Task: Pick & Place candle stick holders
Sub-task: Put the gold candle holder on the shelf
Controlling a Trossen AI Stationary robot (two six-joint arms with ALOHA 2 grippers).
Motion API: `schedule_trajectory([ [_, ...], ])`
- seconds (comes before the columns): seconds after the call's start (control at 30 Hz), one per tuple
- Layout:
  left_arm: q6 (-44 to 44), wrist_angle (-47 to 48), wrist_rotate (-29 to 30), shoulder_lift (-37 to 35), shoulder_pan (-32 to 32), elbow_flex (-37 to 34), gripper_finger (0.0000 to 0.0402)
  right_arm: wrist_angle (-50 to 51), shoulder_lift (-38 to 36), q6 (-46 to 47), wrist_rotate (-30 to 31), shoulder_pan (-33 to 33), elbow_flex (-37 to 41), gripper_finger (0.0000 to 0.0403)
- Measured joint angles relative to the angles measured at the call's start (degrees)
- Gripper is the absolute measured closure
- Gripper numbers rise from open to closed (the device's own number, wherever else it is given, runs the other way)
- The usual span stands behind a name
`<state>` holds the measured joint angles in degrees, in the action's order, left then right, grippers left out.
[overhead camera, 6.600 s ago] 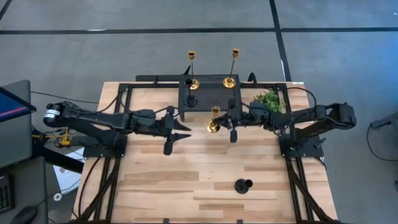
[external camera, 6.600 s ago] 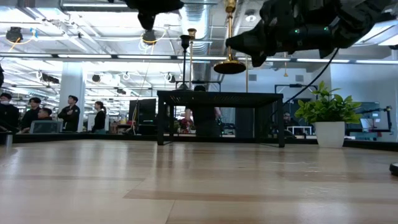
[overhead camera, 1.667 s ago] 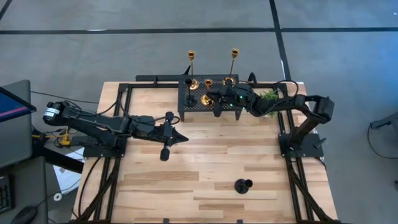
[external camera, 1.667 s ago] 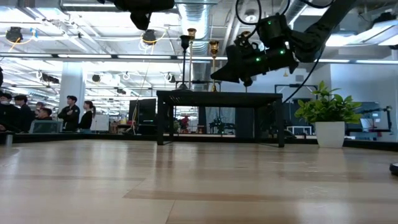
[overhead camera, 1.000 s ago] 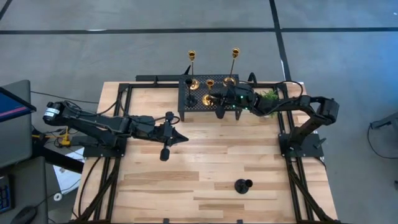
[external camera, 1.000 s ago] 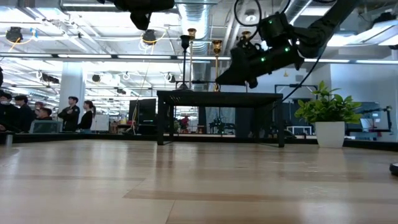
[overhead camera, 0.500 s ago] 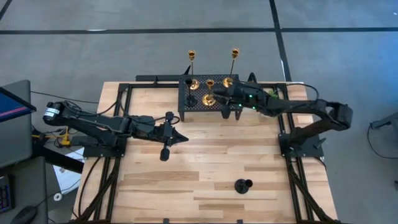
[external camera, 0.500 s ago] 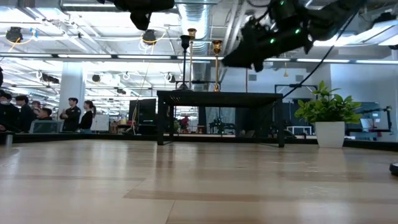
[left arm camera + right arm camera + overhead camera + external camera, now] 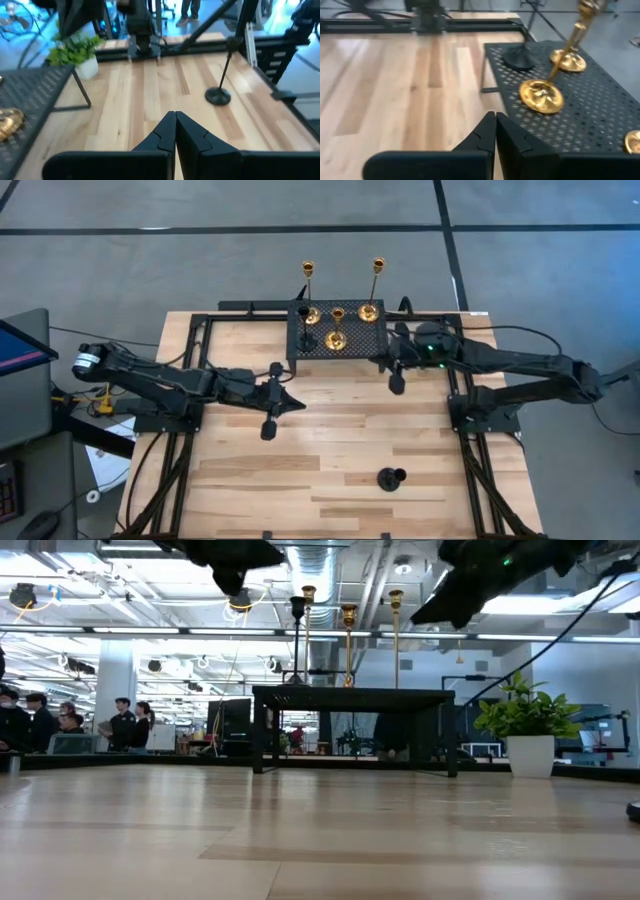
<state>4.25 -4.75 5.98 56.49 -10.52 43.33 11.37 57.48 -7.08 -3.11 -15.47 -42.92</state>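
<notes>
done: three gold candle stick holders plus one black on mesh rack, counter's far edge | left: black holder near front edge | left gripper, right gripper: jaws together, empty

No legible text, label, brand, number or sign in any view.

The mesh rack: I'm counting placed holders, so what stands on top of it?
On the rack stand three gold holders and one black holder. Nothing visibly hides more.
</notes>
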Motion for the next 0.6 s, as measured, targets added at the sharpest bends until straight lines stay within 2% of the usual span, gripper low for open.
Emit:
schedule_trajectory([
  [0.13, 0.0, -4.0, 2.6, 4.8, 0.7, 0.0, 0.0397, 1.9, -3.7, 0.0, 0.5, 3.9, 0.0, 0.0402],
  [0.3, 1.4, -11.4, 10.9, 10.4, 0.6, 0.0, 0.0398, 1.7, -7.5, -0.4, 4.0, 9.5, 0.7, 0.0403],
  [0.37, 1.8, -13.8, 15.4, 11.7, 0.6, 0.0, 0.0398, 1.9, -9.3, 0.2, 6.5, 11.6, 2.2, 0.0403],
  [0.5, 2.2, -22.5, 28.9, 15.0, 0.4, 0.0, 0.0398, 1.5, -12.6, 3.4, 13.8, 15.1, 6.2, 0.0403],
  [0.6, 4.3, -28.8, 32.9, 18.4, 0.4, 0.0, 0.0398, -0.6, -14.9, 5.1, 19.1, 17.5, 10.0, 0.0403],
])
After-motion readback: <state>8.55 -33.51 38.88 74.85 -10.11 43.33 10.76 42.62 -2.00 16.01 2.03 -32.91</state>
